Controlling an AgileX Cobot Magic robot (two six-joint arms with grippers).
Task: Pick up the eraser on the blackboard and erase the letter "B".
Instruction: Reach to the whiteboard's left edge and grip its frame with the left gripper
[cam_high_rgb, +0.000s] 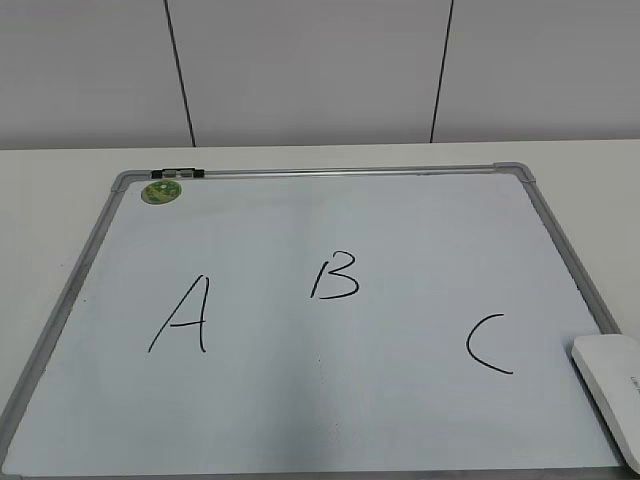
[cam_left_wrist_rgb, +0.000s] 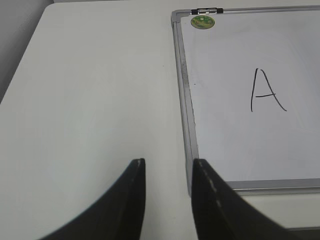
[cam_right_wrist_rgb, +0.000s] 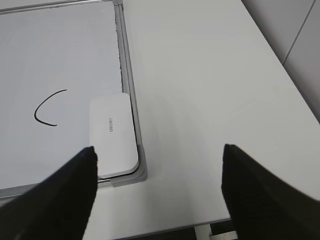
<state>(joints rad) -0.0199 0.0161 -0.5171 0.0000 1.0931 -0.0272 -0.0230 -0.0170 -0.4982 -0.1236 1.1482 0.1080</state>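
The blackboard (cam_high_rgb: 330, 420) is a white board with a grey frame lying flat on the table. The letter "B" (cam_high_rgb: 334, 277) is written in black near its middle, between an "A" (cam_high_rgb: 183, 316) and a "C" (cam_high_rgb: 489, 344). The eraser (cam_high_rgb: 612, 387), a white oblong block, lies in the board's near right corner; it also shows in the right wrist view (cam_right_wrist_rgb: 113, 134). My right gripper (cam_right_wrist_rgb: 158, 155) is open and empty above the bare table, just right of the eraser. My left gripper (cam_left_wrist_rgb: 168, 167) is open and empty beside the board's left frame (cam_left_wrist_rgb: 186, 125). Neither gripper appears in the exterior view.
A small round green magnet (cam_high_rgb: 160, 191) sits at the board's far left corner, next to a black clip (cam_high_rgb: 176, 174) on the frame. The white table (cam_right_wrist_rgb: 210, 75) ends close to my right gripper. A pale panelled wall stands behind the table.
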